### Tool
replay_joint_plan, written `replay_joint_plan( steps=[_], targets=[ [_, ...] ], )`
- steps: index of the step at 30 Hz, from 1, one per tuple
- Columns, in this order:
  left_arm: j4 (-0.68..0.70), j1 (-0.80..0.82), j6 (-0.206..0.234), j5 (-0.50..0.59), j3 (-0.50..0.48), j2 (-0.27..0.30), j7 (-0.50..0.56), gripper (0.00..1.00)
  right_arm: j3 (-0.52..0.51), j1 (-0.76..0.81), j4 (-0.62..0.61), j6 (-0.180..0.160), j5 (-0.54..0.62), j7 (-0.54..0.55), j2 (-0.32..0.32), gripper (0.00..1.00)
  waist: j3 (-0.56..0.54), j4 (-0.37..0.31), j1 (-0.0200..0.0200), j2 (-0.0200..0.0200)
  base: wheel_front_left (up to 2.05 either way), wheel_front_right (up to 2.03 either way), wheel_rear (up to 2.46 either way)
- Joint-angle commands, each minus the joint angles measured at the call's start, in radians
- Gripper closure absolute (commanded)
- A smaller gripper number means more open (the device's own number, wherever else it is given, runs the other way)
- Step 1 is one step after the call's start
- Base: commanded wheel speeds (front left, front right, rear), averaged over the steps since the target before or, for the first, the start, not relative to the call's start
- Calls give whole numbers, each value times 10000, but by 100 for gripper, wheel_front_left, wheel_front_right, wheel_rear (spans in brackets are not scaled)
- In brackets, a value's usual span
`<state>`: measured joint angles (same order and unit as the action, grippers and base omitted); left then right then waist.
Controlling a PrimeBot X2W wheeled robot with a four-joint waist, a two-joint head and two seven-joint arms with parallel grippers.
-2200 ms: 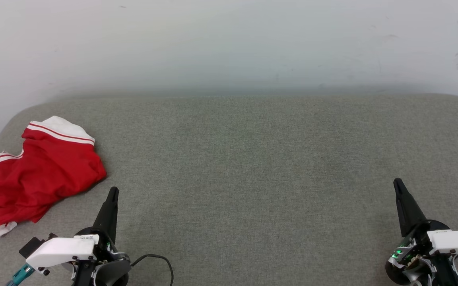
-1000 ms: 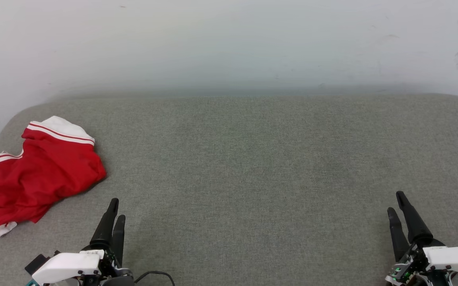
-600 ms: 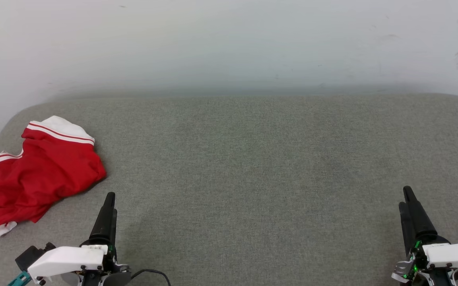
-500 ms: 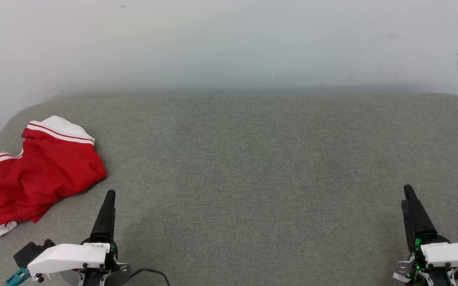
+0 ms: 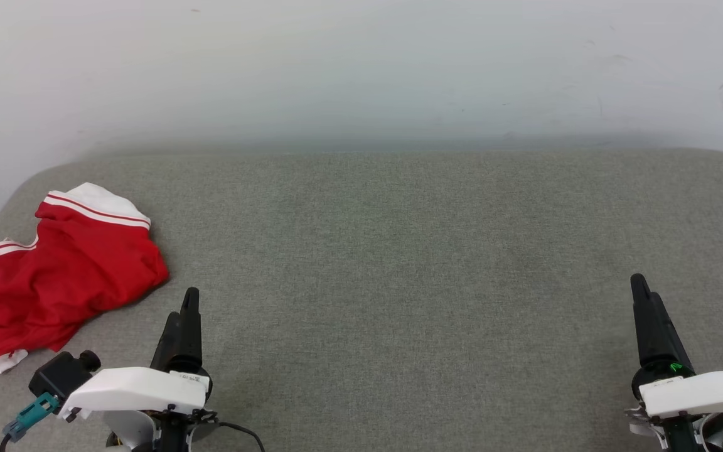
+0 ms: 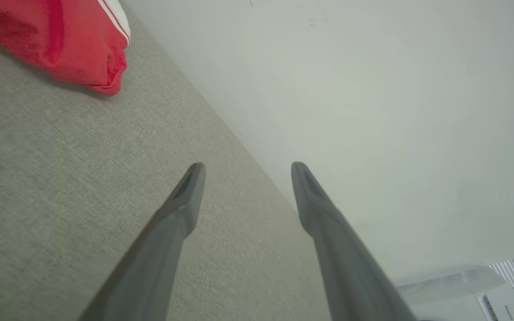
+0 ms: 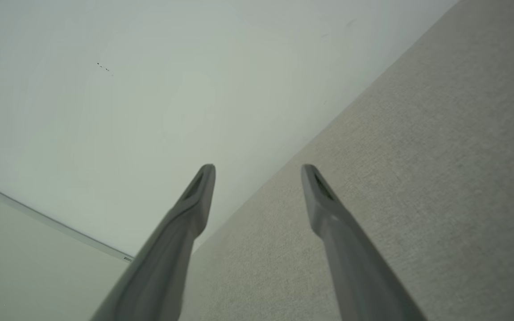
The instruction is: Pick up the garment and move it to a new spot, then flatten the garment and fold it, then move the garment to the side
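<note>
Reaching for the bright red jersey T-shirt (image 5: 66, 276) with white, red-striped sleeves looks like the step in hand. It lies bunched at the left edge of the grey fabric-covered tabletop (image 5: 399, 251), toward the far-left corner. The left tool (image 5: 184, 307), fingers spread wide and empty, hovers near its right side; the right tool (image 5: 641, 289), equally wide and empty, sits by the right edge. Best to pinch a thick fold deeply, then lift clear before carrying it toward the middle.
</note>
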<state>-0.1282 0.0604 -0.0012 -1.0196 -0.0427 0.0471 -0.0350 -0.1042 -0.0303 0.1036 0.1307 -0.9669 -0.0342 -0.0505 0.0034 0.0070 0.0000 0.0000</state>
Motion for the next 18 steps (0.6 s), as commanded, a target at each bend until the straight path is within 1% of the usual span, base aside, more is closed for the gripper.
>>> replay_joint_plan(
  steps=[1, 3, 4, 18],
  targets=[
    [230, 46, 81, 443, 45, 22, -115, 0, 52, -18, -259, 0, 477, -110, -6, 0, -5, 8, 0, 0, 0, 0, 0],
    [287, 29, 155, 755, 103, 22, -189, 0, 97, 17, -331, 0, 868, -181, -5, 0, -12, 18, 0, 0, 0, 0, 0],
    [287, 29, 155, 755, 103, 22, -189, 0, 97, 17, -331, 0, 868, -181, -5, 0, -12, 18, 0, 0, 0, 0, 0],
    [505, -197, 481, 2889, 420, 27, -651, 0, 241, 345, -460, 0, 3105, -654, -3, 0, -62, 58, 0, 0, 0, 0, 0]
  ],
)
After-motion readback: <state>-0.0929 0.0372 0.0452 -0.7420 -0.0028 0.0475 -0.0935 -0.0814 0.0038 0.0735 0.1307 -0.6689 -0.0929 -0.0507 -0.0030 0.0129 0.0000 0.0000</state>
